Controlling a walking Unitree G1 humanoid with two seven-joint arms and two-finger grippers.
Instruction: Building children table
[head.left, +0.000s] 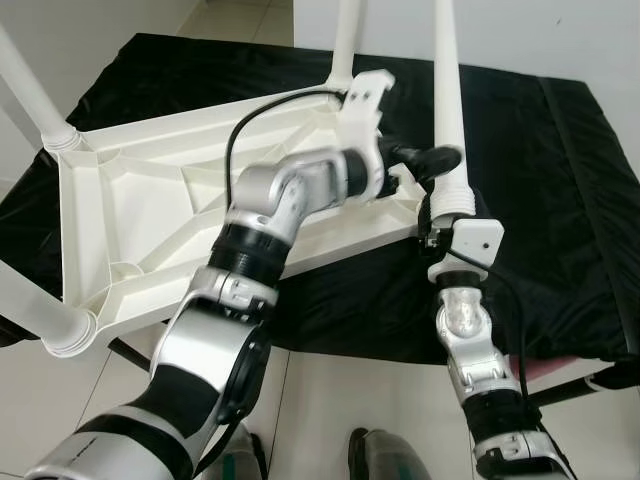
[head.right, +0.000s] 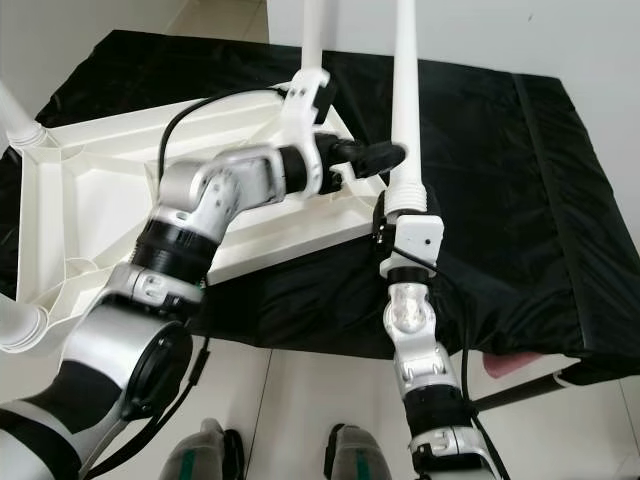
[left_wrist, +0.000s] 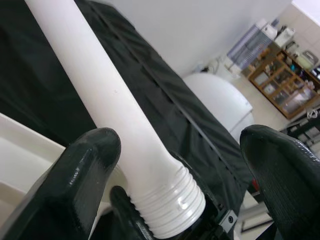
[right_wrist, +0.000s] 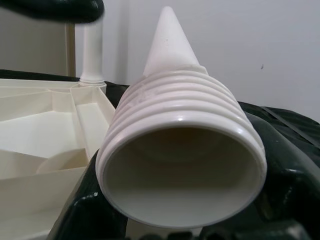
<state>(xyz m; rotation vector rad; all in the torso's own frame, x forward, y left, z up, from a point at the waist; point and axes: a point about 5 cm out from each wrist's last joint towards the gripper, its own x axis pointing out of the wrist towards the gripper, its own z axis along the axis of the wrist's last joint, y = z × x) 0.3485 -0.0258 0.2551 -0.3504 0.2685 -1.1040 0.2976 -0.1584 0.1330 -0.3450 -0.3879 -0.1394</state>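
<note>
Tabletop (head.left: 150, 215), white and upturned on black cloth (head.left: 560, 200), sits at your 10 o'clock. Left gripper (head.left: 425, 160) gapes wide around the loose leg (head.left: 448, 110); right gripper (head.left: 432, 222) clamps its threaded end. No lettering readable.

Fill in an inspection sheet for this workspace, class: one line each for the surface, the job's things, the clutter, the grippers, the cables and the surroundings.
Surface: black cloth covers the work table.
Job's things: white tabletop lies upside down on the cloth, ribs up; legs stand in three corners; loose leg, threaded end towards the robot, is held beside the fourth corner, not yet in.
Clutter: nothing seen.
Grippers: right gripper is shut on the loose leg's threaded end; left gripper is open, fingers either side of the same leg.
Cables: black cable loops from the left wrist over the tabletop.
Surroundings: white wall, pale tiled floor, wooden cabinet in the distance.
</note>
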